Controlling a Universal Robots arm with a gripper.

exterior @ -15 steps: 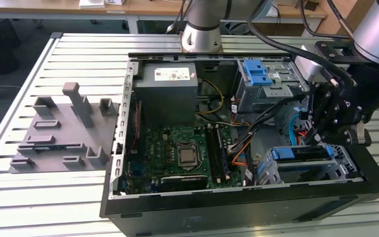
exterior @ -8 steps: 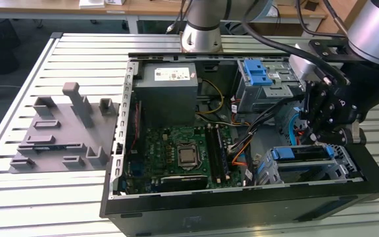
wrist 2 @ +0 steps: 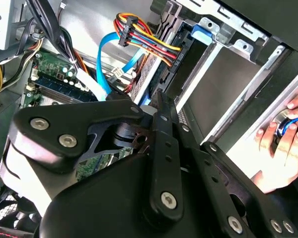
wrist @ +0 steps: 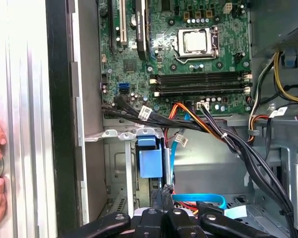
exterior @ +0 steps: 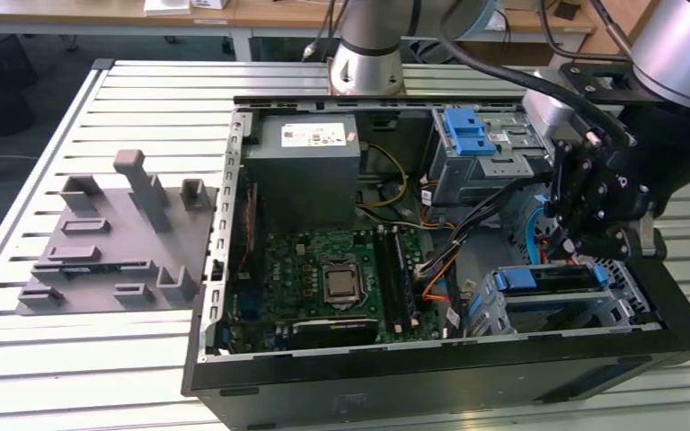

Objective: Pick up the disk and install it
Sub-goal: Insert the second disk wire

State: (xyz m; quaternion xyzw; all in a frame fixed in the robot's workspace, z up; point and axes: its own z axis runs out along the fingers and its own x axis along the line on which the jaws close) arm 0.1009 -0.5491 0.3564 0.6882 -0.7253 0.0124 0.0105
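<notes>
Currently you have the disk (exterior: 525, 278), flat metal in a blue plastic carrier, seated in the perforated steel cage (exterior: 614, 310) at the exterior view's right, with your black jointed gripper (wrist: 162, 194) pinched shut just beside it.

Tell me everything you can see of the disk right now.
The flat disk in its blue plastic carrier sits in the grey metal drive cage at a corner of the open black computer case, on the exterior view's right. Mostly the carrier's blue end shows, standing in a cage slot in the first wrist view. The silver body and label are hidden. The black hand hangs right at it, but contact cannot be told.
</notes>
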